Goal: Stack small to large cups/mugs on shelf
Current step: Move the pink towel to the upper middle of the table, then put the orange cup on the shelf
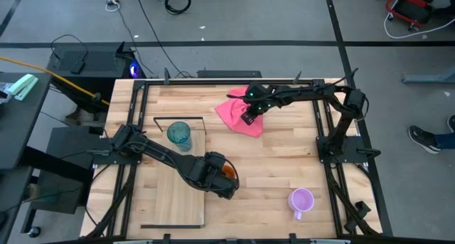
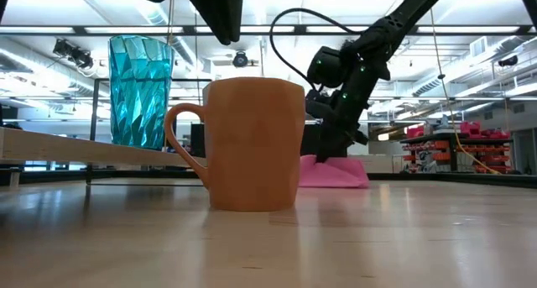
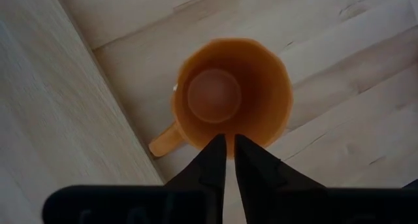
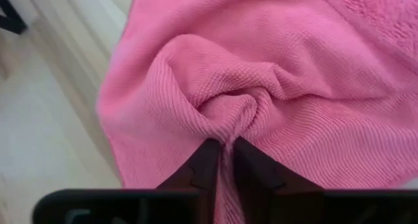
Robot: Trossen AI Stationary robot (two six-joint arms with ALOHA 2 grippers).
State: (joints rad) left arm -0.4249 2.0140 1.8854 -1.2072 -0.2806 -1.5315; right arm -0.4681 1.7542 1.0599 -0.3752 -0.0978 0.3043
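Slatted tabletop (image 1: 284, 169), shelf (image 1: 174, 201) along left side. Orange mug (image 3: 230, 93) upright just off shelf's right edge, handle pointing toward shelf. Left gripper (image 3: 229, 152) directly above mug rim, fingers nearly together, gripping nothing visible. Right gripper (image 4: 225, 155) far side, pinching pink cloth (image 4: 274, 87). Left arm nearer.

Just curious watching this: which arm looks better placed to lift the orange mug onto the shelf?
Left. Its gripper hangs right above the orange mug, beside the shelf. The right gripper is pinching the pink cloth.
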